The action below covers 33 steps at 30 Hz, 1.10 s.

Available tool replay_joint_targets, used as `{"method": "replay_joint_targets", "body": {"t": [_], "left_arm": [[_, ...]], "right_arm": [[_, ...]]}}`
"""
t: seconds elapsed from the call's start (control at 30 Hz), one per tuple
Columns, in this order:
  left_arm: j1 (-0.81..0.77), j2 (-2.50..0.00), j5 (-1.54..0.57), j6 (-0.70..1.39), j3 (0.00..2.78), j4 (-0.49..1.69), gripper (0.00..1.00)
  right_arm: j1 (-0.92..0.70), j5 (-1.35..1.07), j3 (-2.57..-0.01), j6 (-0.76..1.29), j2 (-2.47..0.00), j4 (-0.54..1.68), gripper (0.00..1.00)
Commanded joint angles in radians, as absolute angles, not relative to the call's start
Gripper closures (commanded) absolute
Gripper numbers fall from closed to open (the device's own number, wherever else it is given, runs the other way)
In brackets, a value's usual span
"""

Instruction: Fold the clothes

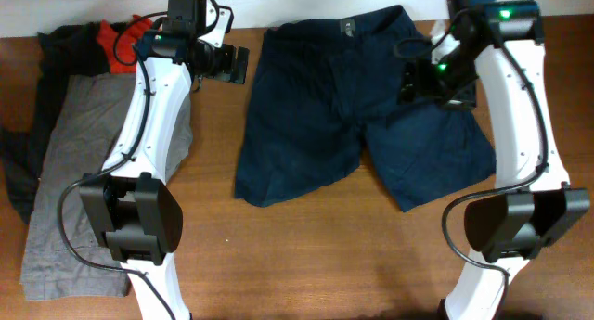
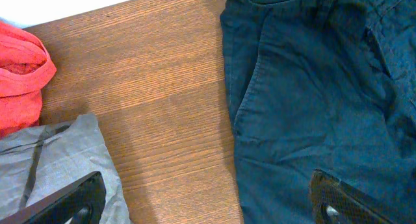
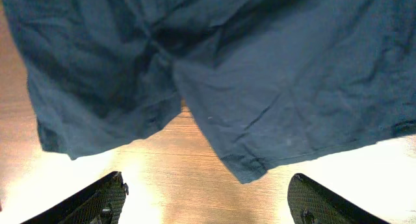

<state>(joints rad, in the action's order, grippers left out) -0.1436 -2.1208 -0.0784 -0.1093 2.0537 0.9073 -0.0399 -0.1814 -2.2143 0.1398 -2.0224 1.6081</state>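
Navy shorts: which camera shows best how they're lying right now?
Overhead: it shows nearly the whole navy shorts spread flat on the table, waistband at the far edge, though the right arm hides part of one leg. The left wrist view catches only one side near the waistband; the right wrist view only the crotch and leg hems.

The table (image 1: 306, 255) is brown wood, grain plain to see, with a low sheen. The navy shorts (image 1: 325, 107) are matt woven cloth, creased. The grey piece (image 1: 74, 172) and the red-orange piece (image 2: 19, 68) are matt cloth too. The arm shells (image 1: 148, 107) are smooth, glossy white plastic.
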Motion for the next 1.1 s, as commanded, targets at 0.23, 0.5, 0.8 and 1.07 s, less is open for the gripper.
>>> {"method": "replay_joint_targets", "body": {"t": [0.23,0.5,0.8,1.07], "left_arm": [[-0.143,-2.13,-0.083,-0.122,2.049,0.905,0.01],[-0.143,-2.13,-0.083,-0.122,2.049,0.905,0.01],[-0.143,-2.13,-0.083,-0.122,2.049,0.905,0.01],[-0.143,-2.13,-0.083,-0.122,2.049,0.906,0.01]], "right_arm": [[-0.229,-0.167,-2.225,0.151,-2.015,1.552,0.15],[-0.229,-0.168,-2.226,0.135,-2.014,1.551,0.16],[-0.229,-0.123,-2.226,0.135,-2.006,1.568,0.16],[-0.229,-0.016,-2.217,0.136,-2.008,1.589,0.14]]}}
